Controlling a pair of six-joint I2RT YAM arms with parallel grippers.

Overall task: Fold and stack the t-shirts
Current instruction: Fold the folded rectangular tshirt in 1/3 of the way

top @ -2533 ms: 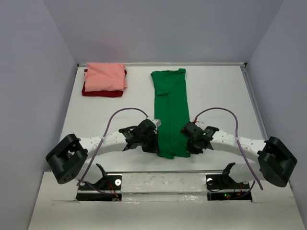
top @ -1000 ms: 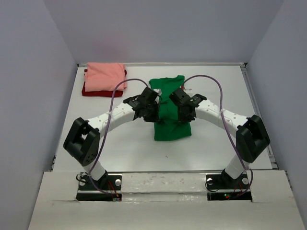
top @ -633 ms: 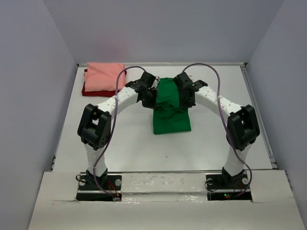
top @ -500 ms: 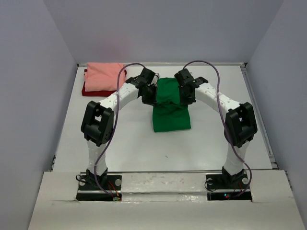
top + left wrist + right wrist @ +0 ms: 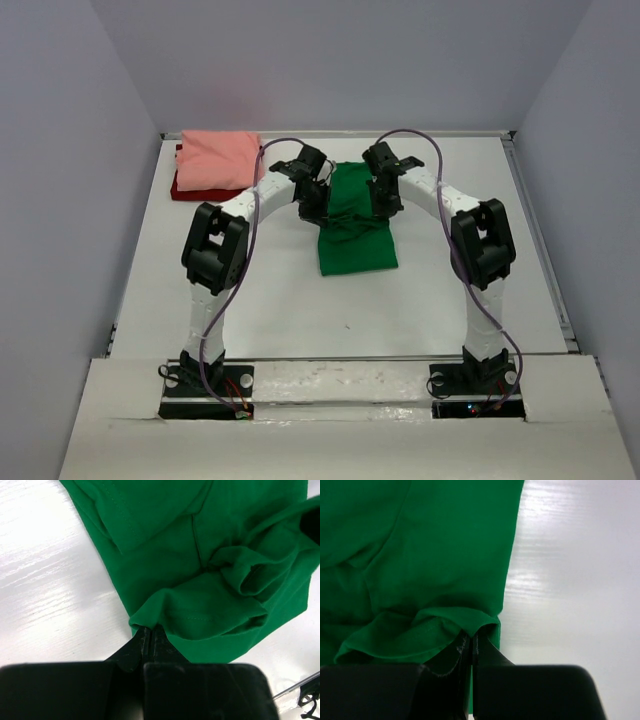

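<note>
- Centrally, toward the far side of the white table (image 5: pixel 280 310), lies the green t-shirt (image 5: pixel 357 250). It is folded over on itself into a short rectangle, with a bunched ridge of cloth across its far part.
- The left gripper (image 5: pixel 148 632) sits at the shirt's left side. Its fingers are pressed together on a doubled edge of the green fabric, which the wrist view shows pinched at the tips.
- The right gripper (image 5: pixel 471 639) likewise clamps a folded green edge at the shirt's right side, with only cloth between its closed fingers.
- Both arms reach far forward from their bases, and the two grippers face each other across the shirt's far half.
- At the table's far left corner, the salmon pink t-shirt (image 5: pixel 218 160) rests folded on top of the dark red t-shirt (image 5: pixel 195 190). This stack lies apart from the green one.
</note>
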